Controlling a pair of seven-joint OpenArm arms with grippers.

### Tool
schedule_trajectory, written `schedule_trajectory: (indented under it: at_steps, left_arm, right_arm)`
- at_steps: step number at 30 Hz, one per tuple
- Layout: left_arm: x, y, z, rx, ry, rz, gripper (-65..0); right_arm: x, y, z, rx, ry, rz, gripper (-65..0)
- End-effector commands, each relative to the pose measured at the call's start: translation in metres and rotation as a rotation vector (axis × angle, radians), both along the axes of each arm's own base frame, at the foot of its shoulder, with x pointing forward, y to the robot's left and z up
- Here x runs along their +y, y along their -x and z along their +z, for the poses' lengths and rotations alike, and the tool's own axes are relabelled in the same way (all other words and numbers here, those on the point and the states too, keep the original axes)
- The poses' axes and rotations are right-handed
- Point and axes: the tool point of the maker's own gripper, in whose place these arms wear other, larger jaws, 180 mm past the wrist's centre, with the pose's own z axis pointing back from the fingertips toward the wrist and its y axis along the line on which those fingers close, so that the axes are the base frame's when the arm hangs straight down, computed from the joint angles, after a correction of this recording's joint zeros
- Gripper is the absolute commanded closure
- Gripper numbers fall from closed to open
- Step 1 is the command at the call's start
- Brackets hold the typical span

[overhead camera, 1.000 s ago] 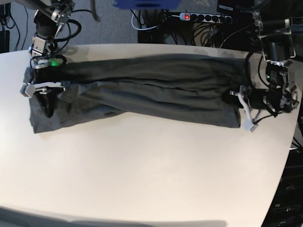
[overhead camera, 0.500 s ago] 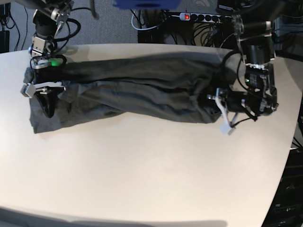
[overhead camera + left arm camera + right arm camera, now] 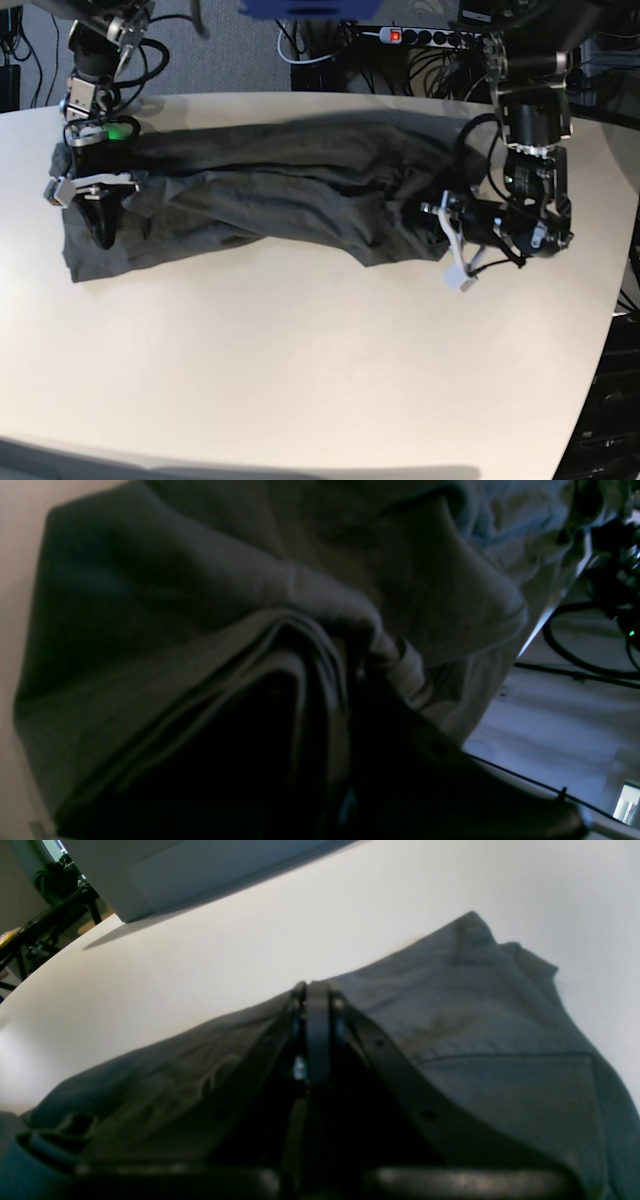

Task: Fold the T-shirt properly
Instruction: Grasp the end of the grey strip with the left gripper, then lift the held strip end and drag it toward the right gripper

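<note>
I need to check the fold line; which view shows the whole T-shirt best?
The base view: the T-shirt lies lengthwise across the table, end to end. The left wrist view shows only bunched layers, the right wrist view only one end.

The T-shirt lies along the table's far side, between the two arms.

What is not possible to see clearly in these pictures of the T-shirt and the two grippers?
- Left wrist view: the left gripper is dark, its tips buried in T-shirt folds.
- Base view: the T-shirt's neck label is not visible; the cloth is bunched.
- Right wrist view: the gripper's dark fingers hide part of the cloth.
</note>
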Motion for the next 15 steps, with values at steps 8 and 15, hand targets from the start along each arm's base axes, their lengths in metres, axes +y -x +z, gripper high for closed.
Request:
schedule_trajectory:
  at_steps: [8,15]
  left_arm:
    - [0.044,-0.024,0.037,-0.113,-0.072,-0.01,-2.7]
    - [0.043,-0.038,0.076,-0.256,-0.097,-0.088,-2.7]
  right_arm:
    - [0.042,0.037,-0.072,0.341,0.026,0.155,-0.6]
    - [0.042,0.037,-0.072,0.341,0.026,0.155,-0.6]
